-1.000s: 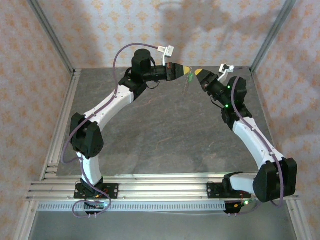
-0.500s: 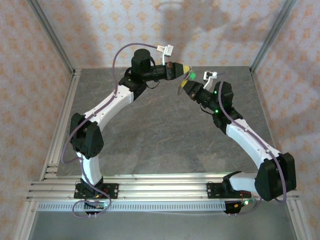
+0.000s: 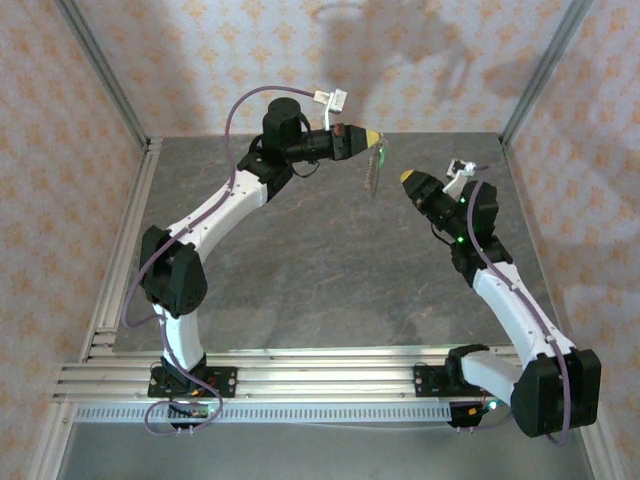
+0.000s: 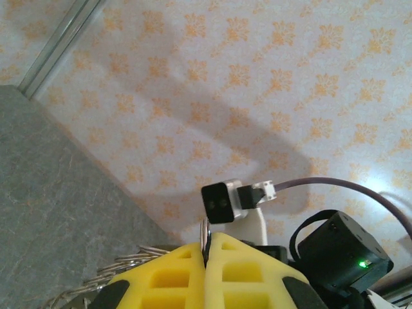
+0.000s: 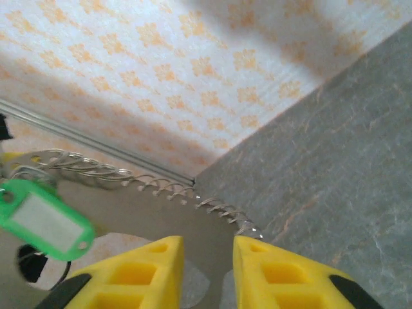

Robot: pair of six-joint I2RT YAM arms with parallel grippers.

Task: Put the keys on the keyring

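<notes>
Jaws of the left gripper (image 4: 207,251): pressed together, yellow foam pads (image 4: 170,273) pinching a thin edge of the keyring, a tan-brown flexible strap with a toothed, wiry silver edge (image 3: 374,172). It is held high at the 12 o'clock end of the grey stone-patterned table (image 3: 300,270), clear of the surface, so the strap hangs free at 6 o'clock below the pads. Likely reason: a dangling loop leaves an open side for the other arm to work at.

Jaws of the right gripper (image 5: 207,261): spread, nothing between them. In the top view it sits at roughly 4 o'clock from the left one, near but apart, tips aimed toward the strap.

Key, small, bright green plastic head with a pale label window (image 5: 42,222): up by the strap's top end, just beside the left pads in the top view. From the right wrist it lies at 10 o'clock of the open jaws, well off their line. The strap arcs from 10 o'clock across to 12, its near end just above the right-hand finger, not touching. Blade not made out. Cannot tell whether the head is threaded on the strap or merely hanging with it.

Judgement: the strap is nearer the right jaws than the key is.
</notes>
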